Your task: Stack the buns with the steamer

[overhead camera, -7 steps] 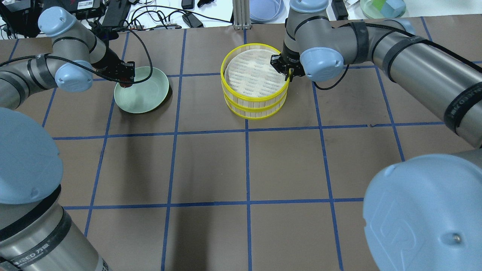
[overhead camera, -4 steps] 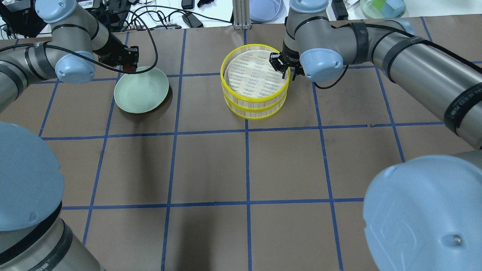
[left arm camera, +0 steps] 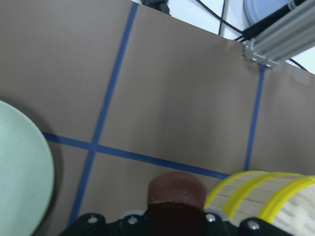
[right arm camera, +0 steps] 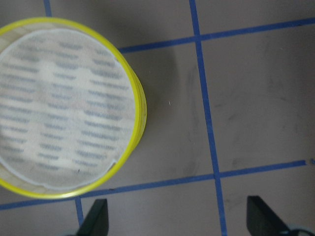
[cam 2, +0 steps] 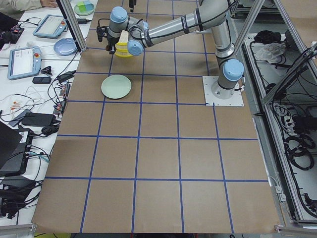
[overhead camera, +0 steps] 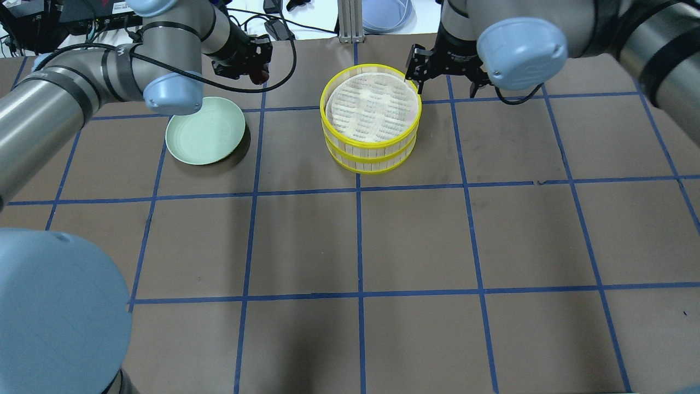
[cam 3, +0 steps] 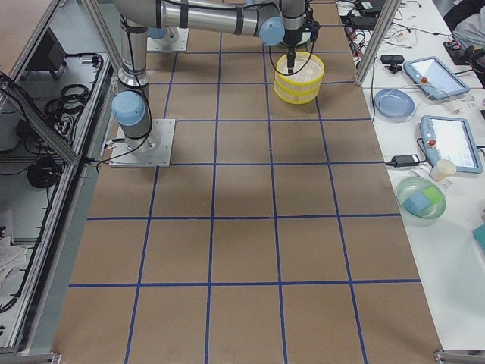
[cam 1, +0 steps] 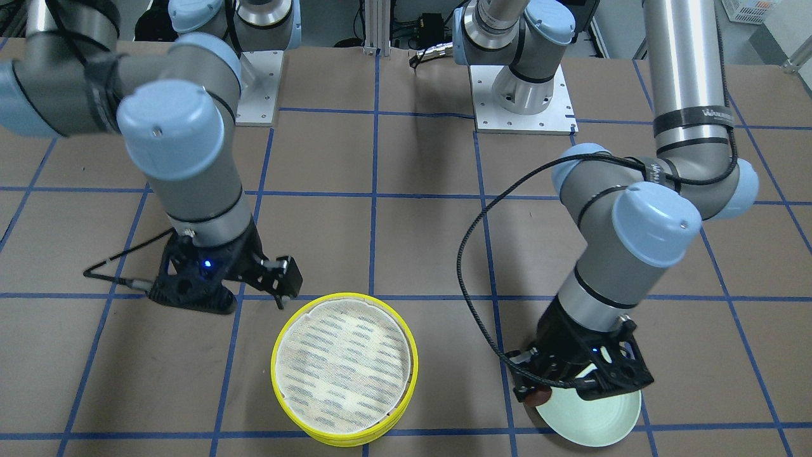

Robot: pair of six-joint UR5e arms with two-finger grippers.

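The steamer (overhead camera: 372, 150) is being presented stacked, its top liner bare, with the empty plate (overhead camera: 205, 131) at its 9 o'clock. Farther back, at 10 o'clock, the brown bun (left arm camera: 176, 191) is being pinched aloft by the left gripper (overhead camera: 257, 70), seemingly for delivery onto that liner. At 2 o'clock the right gripper (right arm camera: 178, 219) is being held wide open and empty, clear of the rim.

The light is bright and even, coming from above. On the bench (overhead camera: 415, 235) only soft, wide shadows lie in the overhead view; the plate (overhead camera: 205, 138) has a darker shadow at its right side. In my left wrist view the dark bun (left arm camera: 176, 191) sits very near the lens and looks a little soft. In my right wrist view my fingers (right arm camera: 97, 221) are dark and out of focus at the lower edge.
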